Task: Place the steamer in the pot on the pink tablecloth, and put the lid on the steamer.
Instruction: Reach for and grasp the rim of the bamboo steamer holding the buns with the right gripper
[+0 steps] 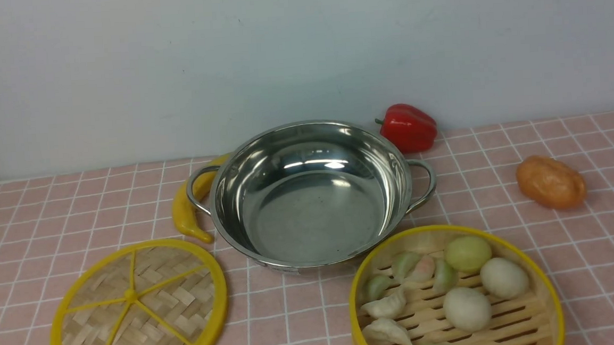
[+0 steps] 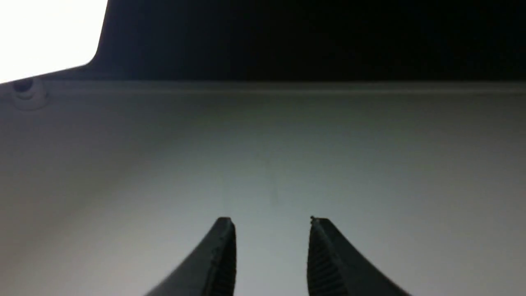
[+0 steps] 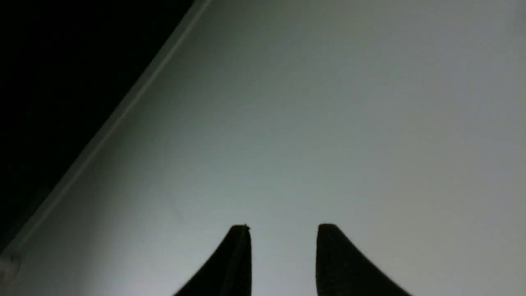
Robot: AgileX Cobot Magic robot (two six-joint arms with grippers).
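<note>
In the front view the shiny steel pot (image 1: 311,193) stands empty at the middle of the pink tablecloth (image 1: 48,209). The steamer (image 1: 455,291), yellow-rimmed with dumplings and buns inside, sits at the front right, close to the pot. The flat woven lid (image 1: 138,309) lies at the front left. Neither arm shows in the front view. My left gripper (image 2: 272,224) is open with nothing between its fingers, facing a plain grey surface. My right gripper (image 3: 282,228) is open and empty too, facing a similar surface.
A yellow banana (image 1: 189,211) lies behind the pot's left handle. A red bell pepper (image 1: 409,127) sits behind the pot at the back wall. An orange-brown bun-like item (image 1: 551,182) rests at the right. A pale wall bounds the back.
</note>
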